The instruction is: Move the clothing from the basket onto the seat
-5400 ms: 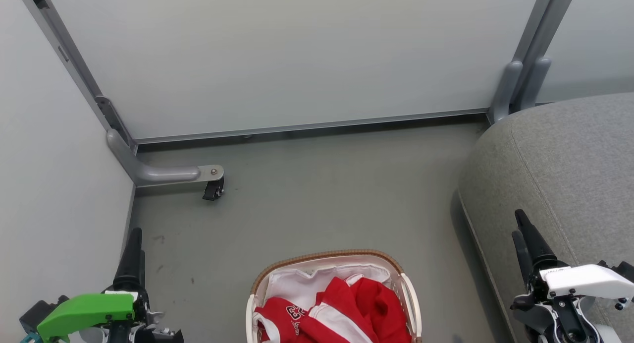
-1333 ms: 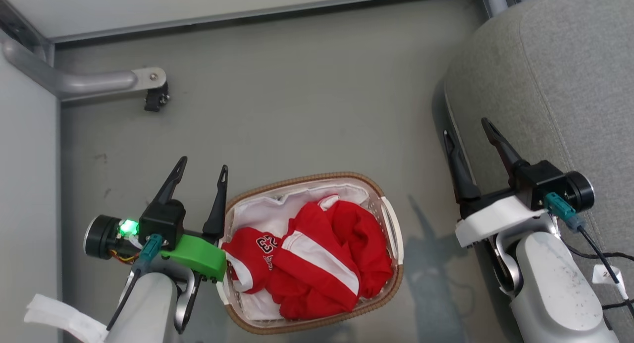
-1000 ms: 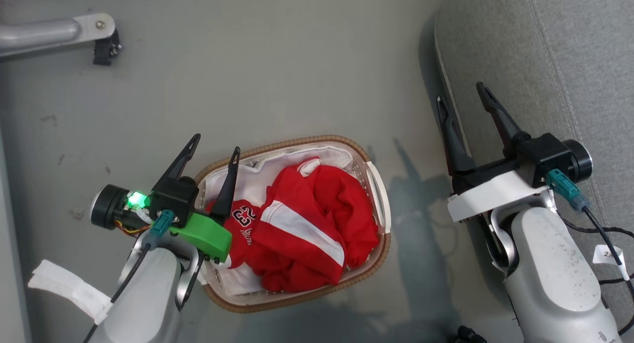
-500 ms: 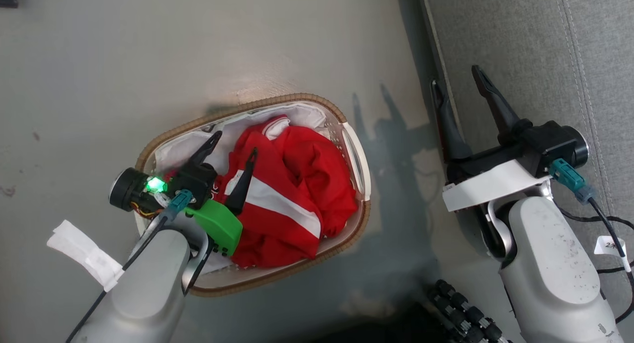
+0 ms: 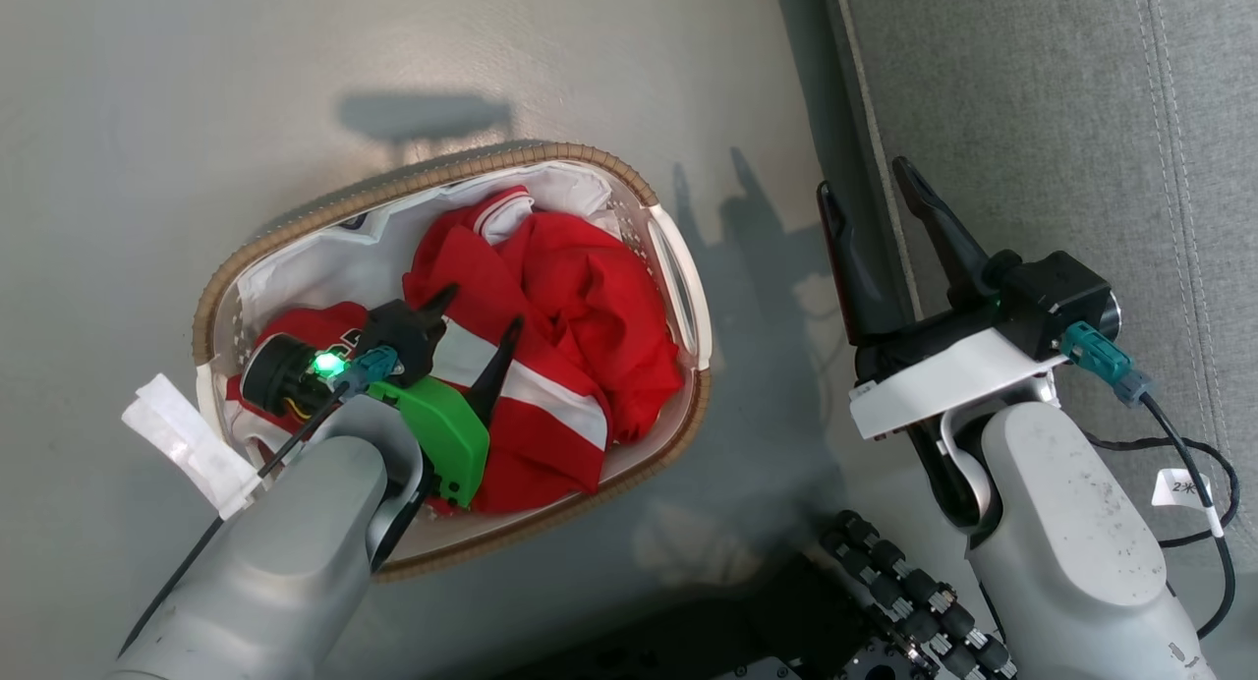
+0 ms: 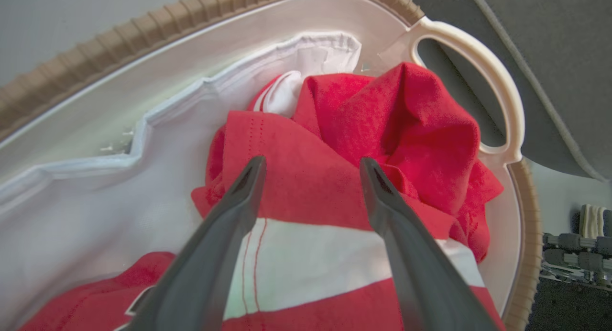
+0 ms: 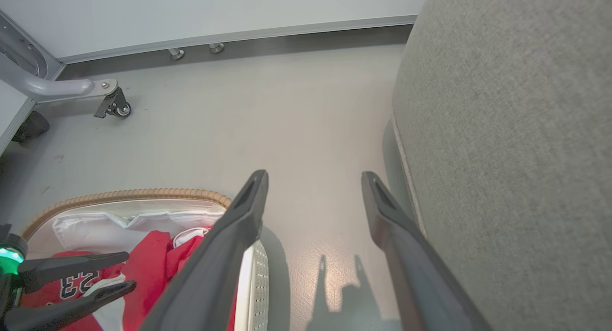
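The oval white basket [image 5: 423, 174] with a brown rim stands on the floor, holding crumpled red clothing [image 5: 580, 297] with a white stripe on a white liner [image 6: 95, 202]. My left gripper [image 5: 484, 307] is open inside the basket, its fingers straddling a red fold [image 6: 406, 120] just above the stripe; I cannot tell whether the tips touch it. The jersey's number [image 7: 71, 283] shows beside that gripper [image 7: 130, 270]. My right gripper [image 5: 862, 177] hangs open and empty between the basket's handle [image 6: 497, 82] and the grey seat [image 5: 1032, 100], close to its edge [image 7: 516, 130].
Grey floor [image 7: 306, 111] surrounds the basket. A panel frame's metal foot with a caster [image 7: 112, 106] stands at the far left by the wall. My base's black rollers [image 5: 904, 592] sit near the bottom, and a tagged cable [image 5: 1179, 483] trails over the seat.
The head camera has tilted down. My left gripper moved from beside the basket's left rim into the basket, over the red clothing. The right gripper stayed open by the seat edge.
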Motion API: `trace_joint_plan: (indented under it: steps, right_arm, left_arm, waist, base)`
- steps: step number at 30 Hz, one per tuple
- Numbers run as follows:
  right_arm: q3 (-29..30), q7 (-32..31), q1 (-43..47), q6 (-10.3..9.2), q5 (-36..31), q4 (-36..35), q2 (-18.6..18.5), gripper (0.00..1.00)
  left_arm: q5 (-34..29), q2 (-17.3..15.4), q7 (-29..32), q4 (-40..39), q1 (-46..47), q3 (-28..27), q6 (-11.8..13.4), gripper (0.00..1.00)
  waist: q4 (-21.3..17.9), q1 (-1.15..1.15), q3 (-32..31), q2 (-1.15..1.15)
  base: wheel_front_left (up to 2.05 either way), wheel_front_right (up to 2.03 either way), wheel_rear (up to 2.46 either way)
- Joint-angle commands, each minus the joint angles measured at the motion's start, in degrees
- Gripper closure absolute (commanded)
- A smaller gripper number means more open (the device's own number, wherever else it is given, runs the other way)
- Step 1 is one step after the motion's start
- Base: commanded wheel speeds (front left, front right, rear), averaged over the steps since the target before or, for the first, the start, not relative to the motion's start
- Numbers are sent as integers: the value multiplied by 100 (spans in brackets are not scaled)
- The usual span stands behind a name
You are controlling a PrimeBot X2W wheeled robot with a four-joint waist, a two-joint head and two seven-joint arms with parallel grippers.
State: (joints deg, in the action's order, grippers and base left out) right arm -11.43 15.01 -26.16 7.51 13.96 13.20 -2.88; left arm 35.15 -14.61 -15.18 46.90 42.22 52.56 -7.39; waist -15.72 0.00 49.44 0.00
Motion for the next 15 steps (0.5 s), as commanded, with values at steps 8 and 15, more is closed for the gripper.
trace_joint_plan:
  steps: [8, 15]
  right_arm:
    - [-96, 26, 17, -4, 217, 124, -10, 0]
    - [-82, 26, -26, -4, 291, 198, -11, 0]
  left_arm:
    - [775, -3, 4, 226, 435, 853, -16, 0]
    - [1174, 150, 4, 458, 636, 1496, -15, 0]
  waist:
    - [-25, 0, 150, 0]
    - [-36, 0, 245, 0]
  base:
    - [0, 0, 0]
    - [0, 0, 0]
